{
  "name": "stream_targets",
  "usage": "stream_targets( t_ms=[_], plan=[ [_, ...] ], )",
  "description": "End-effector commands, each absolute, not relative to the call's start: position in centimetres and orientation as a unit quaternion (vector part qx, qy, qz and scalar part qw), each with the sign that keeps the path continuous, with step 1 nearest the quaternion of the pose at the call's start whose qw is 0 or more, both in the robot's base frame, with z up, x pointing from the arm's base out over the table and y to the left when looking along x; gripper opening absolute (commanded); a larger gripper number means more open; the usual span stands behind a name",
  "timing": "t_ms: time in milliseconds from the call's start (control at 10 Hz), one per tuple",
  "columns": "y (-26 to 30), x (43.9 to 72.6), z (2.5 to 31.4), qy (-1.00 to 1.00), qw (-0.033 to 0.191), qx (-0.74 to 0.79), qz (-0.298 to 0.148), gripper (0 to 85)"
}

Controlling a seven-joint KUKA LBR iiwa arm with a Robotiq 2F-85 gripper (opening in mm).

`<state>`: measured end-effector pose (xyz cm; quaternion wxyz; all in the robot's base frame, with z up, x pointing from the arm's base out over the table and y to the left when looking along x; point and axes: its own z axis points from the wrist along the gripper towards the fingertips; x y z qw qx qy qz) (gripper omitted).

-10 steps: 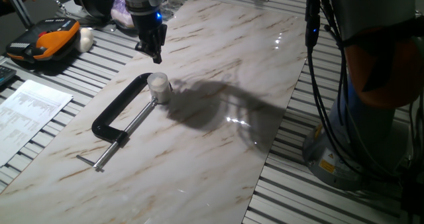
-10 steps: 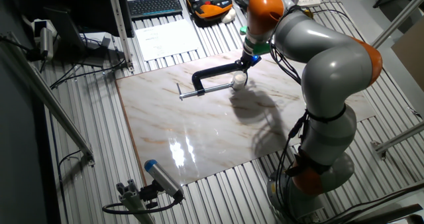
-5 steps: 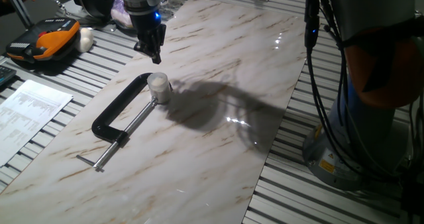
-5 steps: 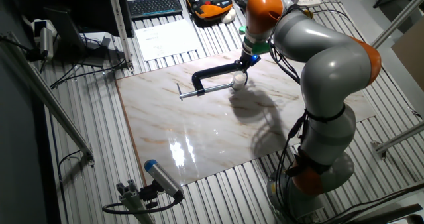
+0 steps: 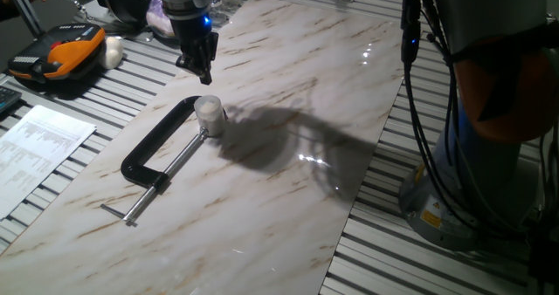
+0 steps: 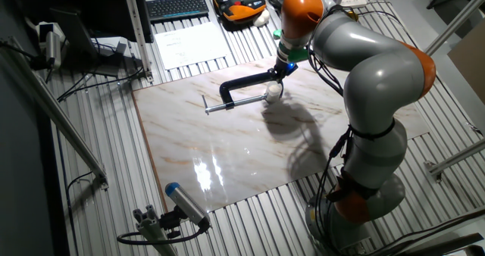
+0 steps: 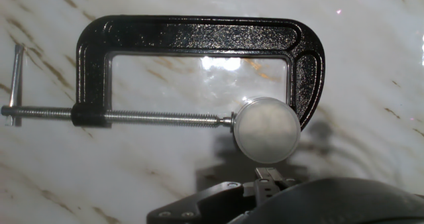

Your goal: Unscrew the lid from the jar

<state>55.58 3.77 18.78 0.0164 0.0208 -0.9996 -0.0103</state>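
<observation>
The jar (image 5: 210,122) is small, squat and whitish, and stands on the marble table (image 5: 288,85) pinched between the screw pad and jaw of a black C-clamp (image 5: 155,143). The round white lid (image 5: 208,106) sits on top of it. In the hand view the lid (image 7: 267,130) is a flat pale disc at the end of the clamp's screw, inside the clamp frame (image 7: 199,36). My gripper (image 5: 203,72) hangs a little above and behind the jar, apart from it. Its fingers look shut together with nothing between them. From the other side, the gripper (image 6: 282,70) is just above the jar (image 6: 273,94).
An orange-and-black case (image 5: 59,55) with a white lump (image 5: 113,51) beside it lies at the far left. Printed paper (image 5: 35,151) sits on the slatted bench at the left edge. The arm's base (image 5: 458,164) and cables stand at the right. A keyboard (image 6: 178,6) lies at the back.
My gripper has not moved. The jar, lid and clamp have not moved.
</observation>
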Motion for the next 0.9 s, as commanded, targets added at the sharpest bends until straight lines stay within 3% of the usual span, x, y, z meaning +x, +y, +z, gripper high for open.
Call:
stream_targets(
  t_ms=[0,800],
  plan=[
    [3.79,55.60,18.76,-1.000,0.016,0.021,-0.010,0.0],
    [3.23,55.78,18.74,-1.000,0.001,0.018,0.013,0.0]
  ],
)
